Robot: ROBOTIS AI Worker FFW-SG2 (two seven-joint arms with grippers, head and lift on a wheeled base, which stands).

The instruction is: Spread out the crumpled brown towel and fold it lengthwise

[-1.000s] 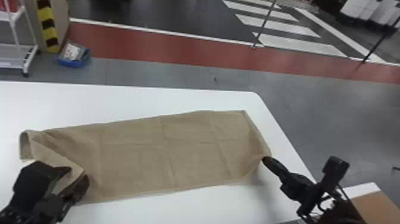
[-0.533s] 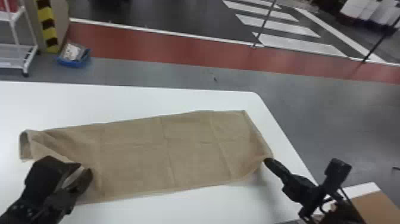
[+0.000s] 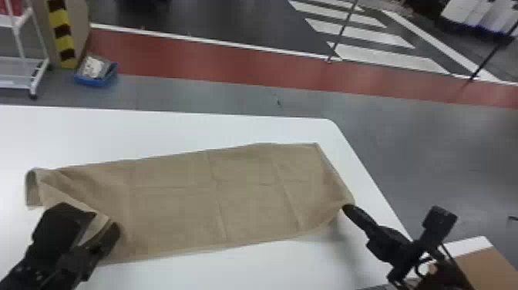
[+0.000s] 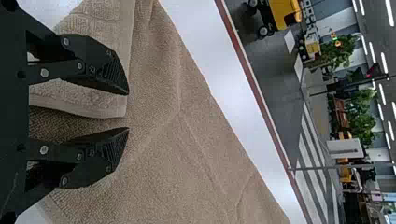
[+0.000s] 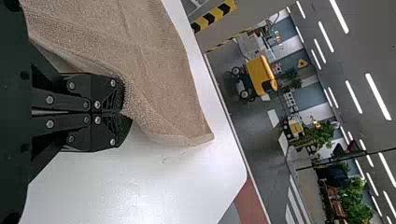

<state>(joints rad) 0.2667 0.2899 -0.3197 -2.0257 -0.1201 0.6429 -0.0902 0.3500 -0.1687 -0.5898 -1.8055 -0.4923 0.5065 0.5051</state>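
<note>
"Where does the brown towel (image 3: 173,200) lie?"

"Spread in a long band across the white table (image 3: 154,129), from the table's left part to near its right edge, with the towel's left end curled and turned over."

"And the left gripper (image 3: 101,223)?"

"Over the table's near left part, at the towel's turned-over end. In its wrist view, the left gripper (image 4: 128,111) stands with its fingers spread, a hemmed flap (image 4: 93,100) of towel reaching into the space between them; whether either finger touches it, I cannot tell."

"The right gripper (image 3: 345,209)?"

"Near the table's right edge, at the towel's near right corner. The wrist view shows the right gripper (image 5: 123,112) with its fingers pressed together, pinching the towel's edge; the rest of the cloth extends away from the fingertips."

"The count?"

"One towel, two grippers, one table. On the floor past the table's far edge, toward its left, one blue bin (image 3: 96,81) holding a packet, and one white cart (image 3: 23,61) farther left. One brown board (image 3: 483,266) is visible beyond the table's near right side."
</note>
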